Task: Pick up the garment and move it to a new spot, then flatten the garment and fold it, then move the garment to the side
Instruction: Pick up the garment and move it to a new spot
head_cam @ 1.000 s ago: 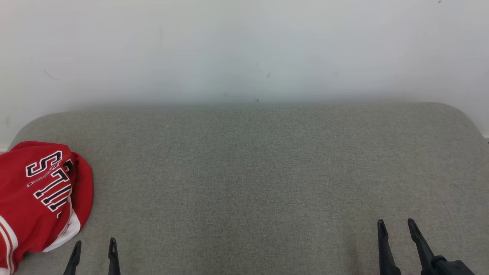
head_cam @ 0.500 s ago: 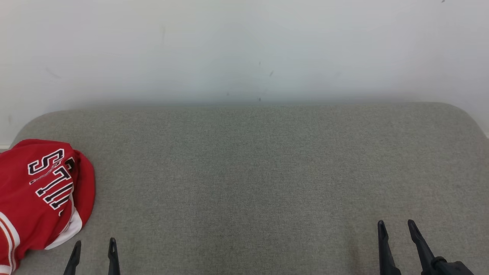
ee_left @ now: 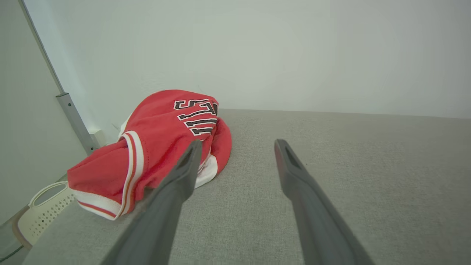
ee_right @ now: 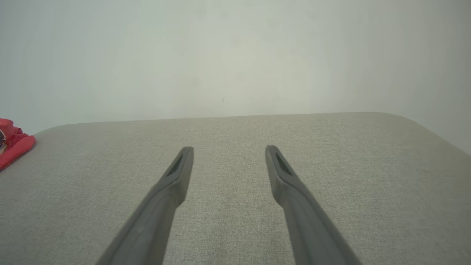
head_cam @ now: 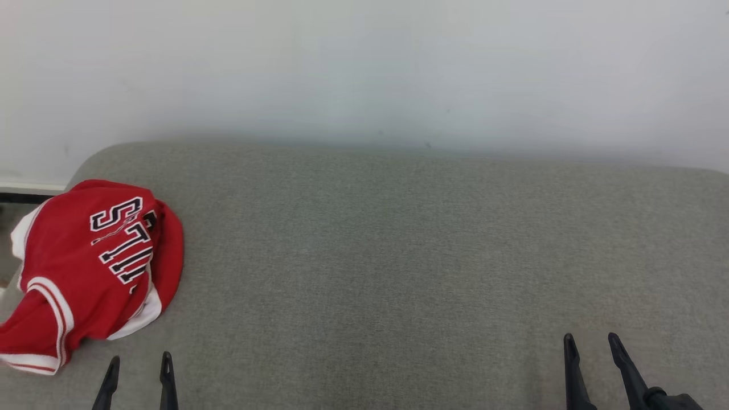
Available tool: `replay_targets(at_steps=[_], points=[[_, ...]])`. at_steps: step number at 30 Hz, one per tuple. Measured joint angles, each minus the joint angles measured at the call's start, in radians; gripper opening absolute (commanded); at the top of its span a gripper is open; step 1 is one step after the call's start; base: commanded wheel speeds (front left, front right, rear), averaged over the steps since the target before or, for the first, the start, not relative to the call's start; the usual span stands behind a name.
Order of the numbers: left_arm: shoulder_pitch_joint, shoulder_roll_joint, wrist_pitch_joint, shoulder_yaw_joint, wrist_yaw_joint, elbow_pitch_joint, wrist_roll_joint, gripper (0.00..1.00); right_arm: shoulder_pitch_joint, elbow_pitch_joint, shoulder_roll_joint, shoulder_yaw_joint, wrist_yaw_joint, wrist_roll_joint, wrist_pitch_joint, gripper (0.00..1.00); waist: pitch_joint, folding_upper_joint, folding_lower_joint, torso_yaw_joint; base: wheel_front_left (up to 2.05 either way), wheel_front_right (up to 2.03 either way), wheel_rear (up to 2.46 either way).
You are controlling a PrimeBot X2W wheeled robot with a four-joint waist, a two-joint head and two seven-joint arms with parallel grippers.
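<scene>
The red garment (head_cam: 94, 267) lies bunched in a heap at the left end of the grey counter (head_cam: 398, 256), its white-striped hem draped toward the counter's near-left edge. The left end effector (head_cam: 140, 359) hovers just beside the heap on its near side, fingers spread wide and holding nothing. The right end effector (head_cam: 590, 337) is also spread and empty, well apart at the counter's right. The step in hand looks like the first pick-up. It would go best if the left fingers came down over a raised fold rather than the flat hem and pinched several layers. A straight lift before carrying toward the open middle should keep the cloth from dragging or slipping off the edge toward the pale basket (ee_left: 40, 209) below.
</scene>
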Motion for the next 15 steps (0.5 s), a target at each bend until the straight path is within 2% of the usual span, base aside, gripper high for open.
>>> replay_targets(at_steps=[15], points=[[-0.001,0.000,0.000,0.021,0.008,-0.001,0.007,1.00,-0.016,0.000,0.000,0.016,0.000,-0.009,0.000,1.00,0.011,0.0000,0.0000,0.181,0.00,0.00,0.00]])
